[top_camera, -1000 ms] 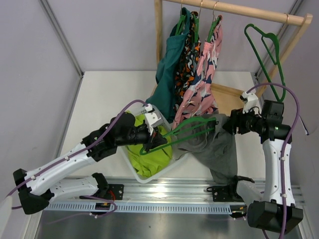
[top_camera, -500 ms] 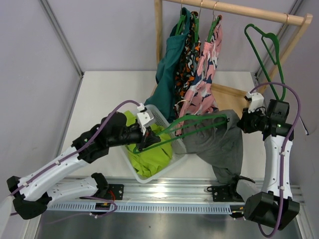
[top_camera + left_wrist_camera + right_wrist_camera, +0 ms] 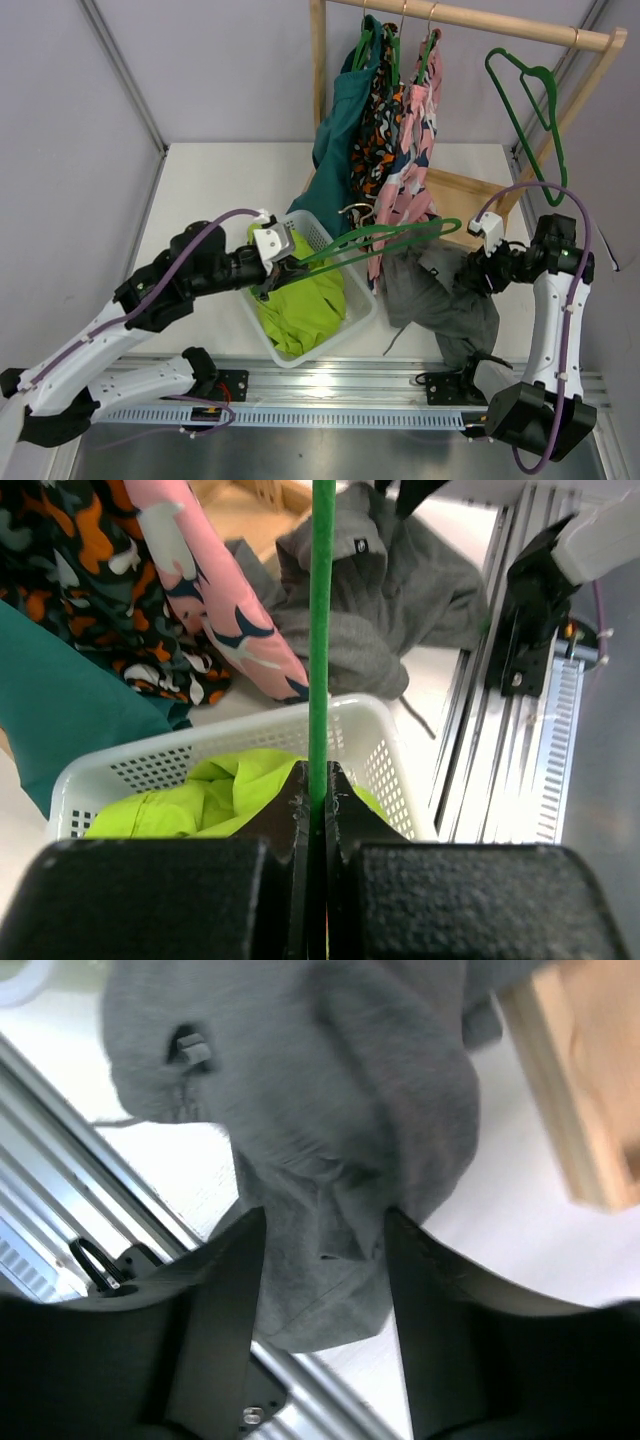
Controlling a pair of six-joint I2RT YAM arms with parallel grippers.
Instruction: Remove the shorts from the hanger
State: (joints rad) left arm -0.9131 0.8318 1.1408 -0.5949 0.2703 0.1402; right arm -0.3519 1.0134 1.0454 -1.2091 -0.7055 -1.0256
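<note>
Left wrist view: left gripper (image 3: pixel 312 772) jaws pinch the green hanger (image 3: pixel 321 630). Beneath its far end slump soft, lightweight grey shorts (image 3: pixel 400 590); right gripper (image 3: pixel 325 1218) jaws parted above; grab a thick fold.

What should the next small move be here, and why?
Probably lift the right gripper clear of the grey shorts: its jaws stand open over them, and they lie heaped on the table, apparently free of the green hanger that the left gripper holds clamped above the white basket.
</note>
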